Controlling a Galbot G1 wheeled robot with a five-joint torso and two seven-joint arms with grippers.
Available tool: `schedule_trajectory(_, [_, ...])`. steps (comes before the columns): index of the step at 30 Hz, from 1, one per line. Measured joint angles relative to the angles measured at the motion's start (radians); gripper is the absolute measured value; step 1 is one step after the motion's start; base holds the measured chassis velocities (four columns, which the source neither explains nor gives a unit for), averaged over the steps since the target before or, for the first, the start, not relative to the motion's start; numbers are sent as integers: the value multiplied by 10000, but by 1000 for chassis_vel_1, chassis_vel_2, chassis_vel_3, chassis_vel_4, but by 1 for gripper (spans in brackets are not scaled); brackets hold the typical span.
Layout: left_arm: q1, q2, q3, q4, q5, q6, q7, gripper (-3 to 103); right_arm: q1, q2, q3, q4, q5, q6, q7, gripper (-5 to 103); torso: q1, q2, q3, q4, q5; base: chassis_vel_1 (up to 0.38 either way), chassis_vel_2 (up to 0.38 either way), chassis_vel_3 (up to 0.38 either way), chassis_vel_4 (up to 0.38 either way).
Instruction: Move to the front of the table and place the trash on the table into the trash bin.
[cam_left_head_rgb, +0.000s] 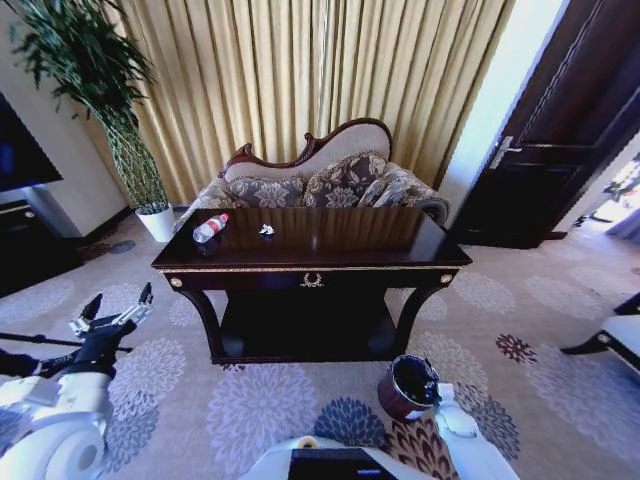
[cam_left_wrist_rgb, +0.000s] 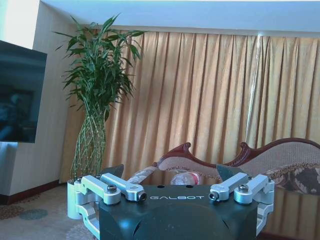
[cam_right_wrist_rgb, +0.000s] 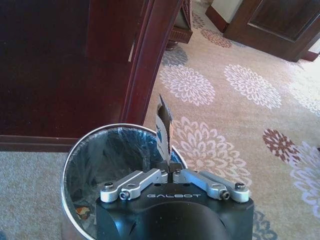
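A clear bottle (cam_left_head_rgb: 210, 228) with a red cap lies near the table's (cam_left_head_rgb: 340, 245) left edge, a white scrap (cam_left_head_rgb: 266, 230) beside it; the trash bin (cam_left_head_rgb: 405, 386) stands open by the right leg.

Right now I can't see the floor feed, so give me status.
Right gripper shut on a thin carton piece over the trash bin. Left gripper open, left of the table. Bottle and white scrap on top. Nothing blocking.

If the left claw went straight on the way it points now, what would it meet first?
Probably the curtain behind the sofa: the open left claw points about level, higher than the bottle on the table. Depth is unclear.
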Motion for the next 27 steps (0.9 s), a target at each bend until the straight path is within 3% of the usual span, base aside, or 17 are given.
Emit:
schedule_trajectory(6, [-27,-32,42,3,0,8,41,100,-108,-42,29,161,20,-107,0,27,0,0,0,0,0,0,0,0,0])
schedule_trajectory(9, [-35,-26,38,6,-3,10,39,100,-137,-25,26,223,26,-112,-4,32,0,0,0,0,1,0,0,0,0])
schedule_trajectory(10, [-35,-18,23,16,-6,11,38,100,-157,-23,20,279,26,-113,-29,43,0,0,0,-1,0,0,0,0,0])
schedule_trajectory(12, [-33,-18,12,26,-9,11,37,100,-158,-13,19,307,25,-116,-36,43,0,0,0,-1,0,0,0,0,0])
schedule_trajectory(14, [-17,-23,-2,40,-12,12,35,100,-140,15,18,337,45,-119,-39,54,0,0,0,0,1,0,0,0,0])
schedule_trajectory(18, [-10,-26,-10,42,-14,12,35,100,-135,16,16,387,48,-122,-39,65,0,0,0,0,0,0,0,0,0])
schedule_trajectory(21, [-14,-24,-15,43,-18,12,35,100,-131,6,15,420,84,-132,-40,81,0,0,0,0,0,0,0,0,0])
schedule_trajectory(27, [-9,-38,-12,43,-20,12,33,100,-122,-33,1,432,181,-154,-40,96,0,0,0,0,0,0,0,0,0])
